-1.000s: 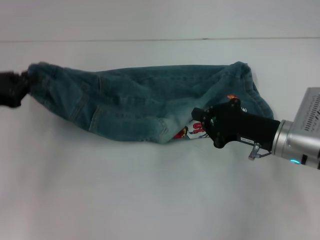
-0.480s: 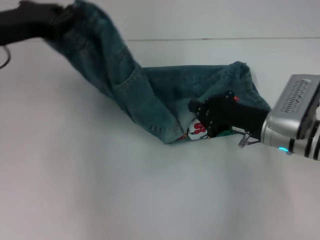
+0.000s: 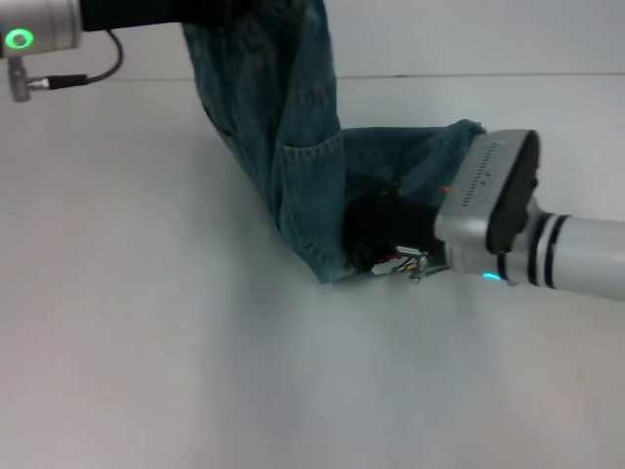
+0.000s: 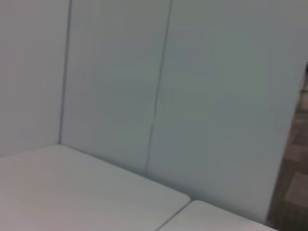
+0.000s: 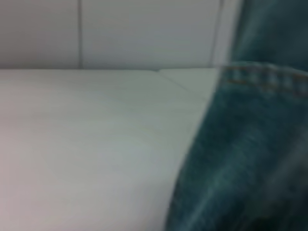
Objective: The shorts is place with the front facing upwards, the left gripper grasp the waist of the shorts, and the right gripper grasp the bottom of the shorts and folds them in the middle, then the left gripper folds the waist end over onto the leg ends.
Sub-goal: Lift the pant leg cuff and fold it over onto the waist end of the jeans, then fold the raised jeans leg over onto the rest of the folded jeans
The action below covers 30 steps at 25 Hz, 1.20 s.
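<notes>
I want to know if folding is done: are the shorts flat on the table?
No. The shorts are half lifted: the left gripper holds one end high while the other end lies on the table.

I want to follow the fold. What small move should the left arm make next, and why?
Probably carry the waist end rightward and down onto the leg ends. The left gripper holds the shorts raised above the table, while the right gripper sits at the fold.

The head camera looks forward and down over the white surface [image 3: 146,342], taking in both arms and the shorts [image 3: 293,147] from a middling distance. The left wrist camera faces the wall panels [image 4: 192,96] and a far corner of the surface. The right wrist camera sits low, almost against the denim, sharing surface and wall.
</notes>
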{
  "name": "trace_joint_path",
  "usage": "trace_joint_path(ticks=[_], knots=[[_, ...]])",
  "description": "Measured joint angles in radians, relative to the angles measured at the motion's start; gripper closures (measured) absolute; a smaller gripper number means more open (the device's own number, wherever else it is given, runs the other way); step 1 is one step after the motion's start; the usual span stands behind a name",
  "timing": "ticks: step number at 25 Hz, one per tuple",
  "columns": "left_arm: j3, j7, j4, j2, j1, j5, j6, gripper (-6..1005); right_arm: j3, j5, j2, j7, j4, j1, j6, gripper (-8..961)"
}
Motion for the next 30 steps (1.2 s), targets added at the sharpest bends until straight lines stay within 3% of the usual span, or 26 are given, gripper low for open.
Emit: trace_joint_path(ticks=[10,16,20,26,30], knots=[[0.078,-0.014,-0.003,-0.002,0.008,-0.053,-0.023,962,-0.039,-0.001,0.001,0.004,0.041,0.076,-0.012,900],[0.093,-0.012,-0.005,-0.002,0.010,-0.062,-0.035,961,-0.052,0.000,-0.004,0.003,0.045,0.056,-0.048,898],[0.116,-0.010,-0.015,-0.002,0.017,-0.057,-0.066,961,-0.049,0.001,-0.026,0.033,-0.029,-0.065,-0.116,897],[0.251,-0.013,-0.030,-0.004,0.033,-0.061,-0.158,961,-0.044,-0.053,-0.046,0.130,-0.371,-0.395,-0.259,895],[0.357,-0.022,-0.056,-0.010,0.025,-0.089,-0.206,961,-0.017,-0.075,-0.061,0.154,-0.520,-0.541,-0.378,893]])
